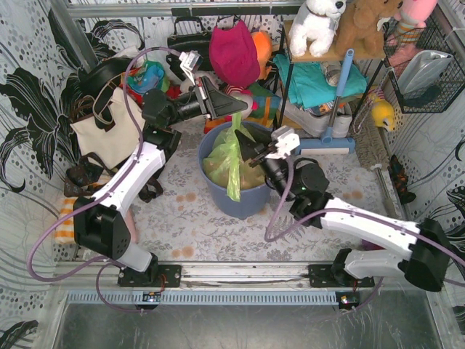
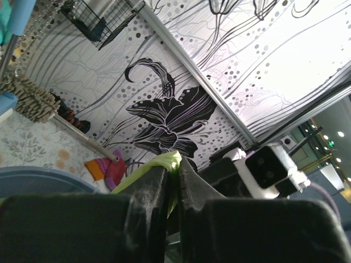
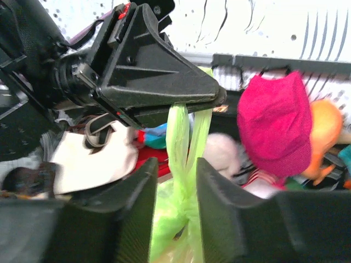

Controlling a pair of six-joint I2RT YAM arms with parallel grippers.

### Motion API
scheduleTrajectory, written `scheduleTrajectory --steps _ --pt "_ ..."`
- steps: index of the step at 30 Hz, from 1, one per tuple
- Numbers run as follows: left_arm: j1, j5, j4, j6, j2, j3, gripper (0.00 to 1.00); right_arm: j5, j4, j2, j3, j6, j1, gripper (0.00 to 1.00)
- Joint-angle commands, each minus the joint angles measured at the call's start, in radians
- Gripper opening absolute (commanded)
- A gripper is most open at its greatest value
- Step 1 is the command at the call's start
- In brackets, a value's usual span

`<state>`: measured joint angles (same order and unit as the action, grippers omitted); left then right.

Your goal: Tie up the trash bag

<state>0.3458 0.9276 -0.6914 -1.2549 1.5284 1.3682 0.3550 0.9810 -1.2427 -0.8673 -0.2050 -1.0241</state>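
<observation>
The light-green trash bag (image 1: 220, 161) sits in the blue-grey bin (image 1: 251, 200) at the middle of the table, with a twisted strip of it drawn up above the rim. My left gripper (image 1: 234, 109) hangs over the bin's far edge, shut on the top of that strip. The left wrist view shows green plastic (image 2: 164, 162) pinched between the left gripper's (image 2: 174, 170) tips. My right gripper (image 1: 242, 145) is lower, beside the bag. In the right wrist view it (image 3: 176, 175) stands open around the two green strands (image 3: 184, 142), just below the left gripper (image 3: 214, 97).
A cream tote bag (image 1: 109, 127) leans at the left. Behind the bin lie a pink cap (image 1: 234, 52) and toys. A shelf with stuffed animals (image 1: 320, 25) and a blue-handled mop (image 1: 338, 94) stand at the back right, and a wire basket (image 1: 425, 73) hangs on the right wall.
</observation>
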Motion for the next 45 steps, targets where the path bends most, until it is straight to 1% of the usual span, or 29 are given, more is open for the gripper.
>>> scheduleTrajectory --steps 1,2,4,8,11,15,18,22,27,30,35,45 --pt "-0.012 -0.033 0.117 0.133 -0.056 -0.003 0.15 -0.009 -0.352 0.129 -0.067 0.219 0.004 0.42" --pt "-0.015 -0.040 0.149 0.158 -0.060 -0.002 0.14 -0.005 -0.447 0.148 -0.089 0.281 0.003 0.46" --pt "-0.017 -0.055 0.207 0.204 -0.073 0.000 0.12 -0.011 -0.634 0.178 -0.131 0.418 0.003 0.50" --pt "-0.021 -0.100 0.339 0.303 -0.095 -0.001 0.11 -0.055 -0.883 0.206 -0.171 0.692 0.003 0.51" --pt "-0.022 -0.148 0.452 0.399 -0.111 -0.001 0.10 -0.106 -0.998 0.202 -0.183 0.848 0.003 0.50" --pt "-0.024 -0.192 0.542 0.462 -0.120 -0.014 0.10 -0.175 -1.069 0.194 -0.178 0.967 0.003 0.50" --pt "-0.025 -0.216 0.574 0.488 -0.122 -0.032 0.10 -0.211 -1.101 0.179 -0.176 1.009 0.004 0.50" --pt "-0.026 -0.236 0.616 0.518 -0.119 -0.044 0.10 -0.238 -1.149 0.149 -0.194 1.023 0.003 0.49" --pt "-0.026 -0.249 0.635 0.532 -0.114 -0.056 0.10 -0.272 -1.104 0.151 -0.176 1.041 0.003 0.41" --pt "-0.025 -0.260 0.653 0.544 -0.113 -0.063 0.10 -0.290 -1.102 0.158 -0.179 1.049 0.003 0.41" --pt "-0.026 -0.273 0.661 0.550 -0.113 -0.076 0.10 -0.277 -1.168 0.203 -0.194 1.058 0.003 0.44" --pt "-0.027 -0.278 0.660 0.547 -0.091 -0.083 0.10 -0.244 -1.266 0.302 -0.192 1.073 0.004 0.42"
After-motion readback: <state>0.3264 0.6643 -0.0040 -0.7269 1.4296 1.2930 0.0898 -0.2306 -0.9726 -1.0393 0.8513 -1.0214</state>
